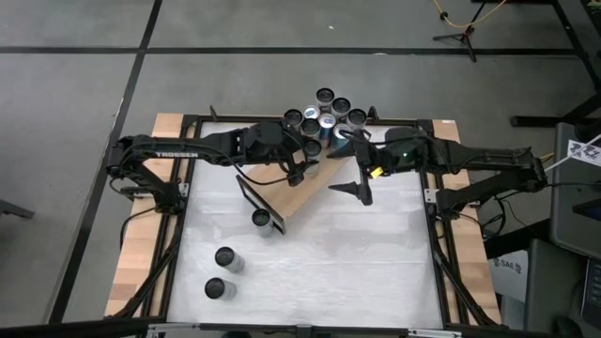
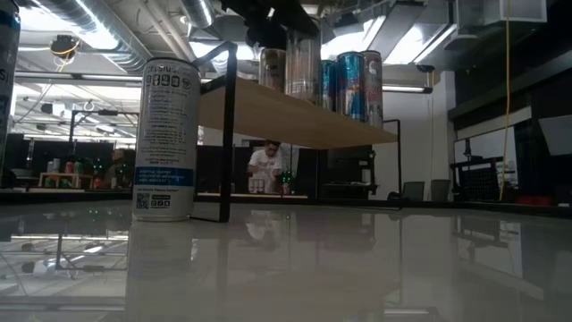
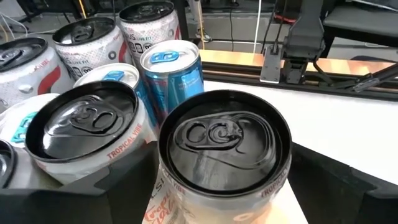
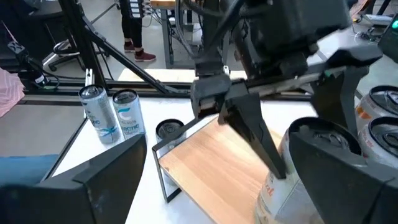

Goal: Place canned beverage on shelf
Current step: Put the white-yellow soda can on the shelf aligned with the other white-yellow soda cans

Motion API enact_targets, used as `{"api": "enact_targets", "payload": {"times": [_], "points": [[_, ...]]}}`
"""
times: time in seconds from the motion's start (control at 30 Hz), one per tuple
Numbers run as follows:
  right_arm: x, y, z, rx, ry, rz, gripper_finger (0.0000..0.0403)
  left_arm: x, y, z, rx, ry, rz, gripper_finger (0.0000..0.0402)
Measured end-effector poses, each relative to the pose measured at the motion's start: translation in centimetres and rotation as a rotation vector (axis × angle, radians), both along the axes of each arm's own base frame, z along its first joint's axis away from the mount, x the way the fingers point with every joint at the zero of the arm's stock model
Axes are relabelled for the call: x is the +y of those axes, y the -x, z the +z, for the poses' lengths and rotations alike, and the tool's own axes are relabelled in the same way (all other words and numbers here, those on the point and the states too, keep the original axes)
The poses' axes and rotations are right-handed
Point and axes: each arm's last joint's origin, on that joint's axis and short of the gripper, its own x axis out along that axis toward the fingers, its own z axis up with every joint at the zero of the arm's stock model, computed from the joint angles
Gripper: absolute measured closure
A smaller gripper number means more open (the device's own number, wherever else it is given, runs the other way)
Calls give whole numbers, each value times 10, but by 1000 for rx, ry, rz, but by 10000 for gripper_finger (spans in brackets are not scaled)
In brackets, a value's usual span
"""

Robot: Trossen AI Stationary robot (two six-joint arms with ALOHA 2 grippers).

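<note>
Can in hand: a black-topped can (image 3: 224, 146) stands upright on the shelf (image 1: 305, 192), at the near edge of the cluster of cans (image 1: 329, 115) grouped at the board's far end, toward twelve o'clock on the table in the high view. Its pull tab faces up, and a second black-topped can (image 3: 84, 121) stands just beside it.

Left gripper: the left gripper (image 3: 217, 199) straddles that can, one dark finger on each side. The fingers look spread and not pressing on the can wall (a judgement: the can appears set down and the grip let go).

Why there: the cans are packed close at one end, probably to leave the rest of the board free for more.

Shelf: the light-brown board with black frame ends runs aslant, from about seven o'clock up toward one o'clock in the high view. The low view shows it raised above the white tabletop (image 1: 376, 272) on its frame.

Right gripper: the right gripper (image 1: 364, 192) hangs over the table just beside the shelf's three o'clock side, fingers wide apart and holding nothing; it waits.

Cans left: one can (image 1: 261, 219) stands at the shelf's seven o'clock end, and two more (image 1: 221, 272) stand farther toward seven o'clock on the tabletop.

Risk: withdrawing carelessly could knock the neighbouring cans, which stand very close.
</note>
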Motion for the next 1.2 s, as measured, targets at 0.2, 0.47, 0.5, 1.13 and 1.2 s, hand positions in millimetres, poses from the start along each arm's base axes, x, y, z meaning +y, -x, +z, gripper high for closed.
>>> {"api": "enact_targets", "payload": {"times": [0.2, 0.47, 0.5, 1.13, 1.2], "points": [[0, 1, -3, 36, -1, 0, 15, 0, 1, 1, 1, -6, -3, 77], [0, 1, -4, 40, -1, 0, 15, -4, 3, 6, 4, -8, -14, 76], [0, 1, -4, 40, -1, 0, 15, -5, 3, 7, 9, -7, -17, 77], [-1, 2, -7, 77, 8, -27, 15, -19, 5, 25, 51, -9, -58, 79], [-1, 3, -8, 89, 10, -33, 15, -18, 6, 24, 69, -17, -42, 79]]}}
